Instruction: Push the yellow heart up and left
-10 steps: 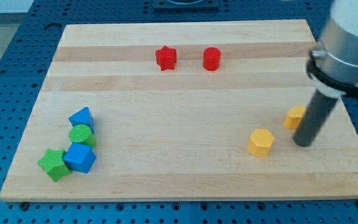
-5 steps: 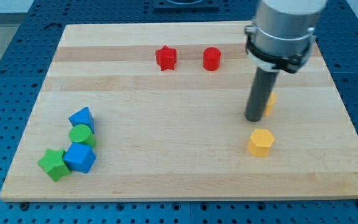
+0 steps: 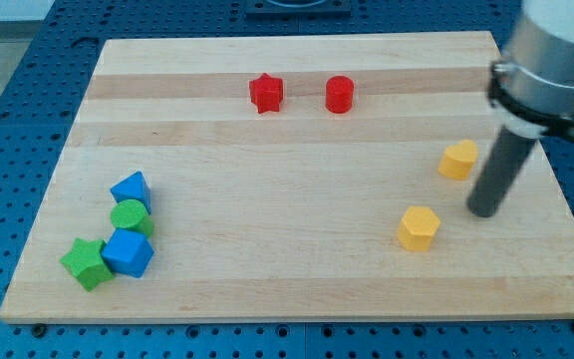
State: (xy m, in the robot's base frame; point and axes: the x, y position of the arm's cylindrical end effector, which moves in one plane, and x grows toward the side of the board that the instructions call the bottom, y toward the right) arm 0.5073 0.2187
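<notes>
At the near left of the tabletop (image 3: 297, 289) cluster a green star (image 3: 85, 263), a blue block (image 3: 128, 253), a green cylinder (image 3: 128, 216) and another blue block (image 3: 132, 188). Far centre: a red star (image 3: 265, 93) and a red cylinder (image 3: 339, 94). Right: a yellow hexagon (image 3: 419, 227), then the yellow heart (image 3: 457, 159) beyond it. My tip (image 3: 482, 211) stands just right of both, touching neither (there is no claw, only the rod).

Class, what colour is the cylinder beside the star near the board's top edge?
Red: the cylinder matches the star beside it, seen in the camera view.
</notes>
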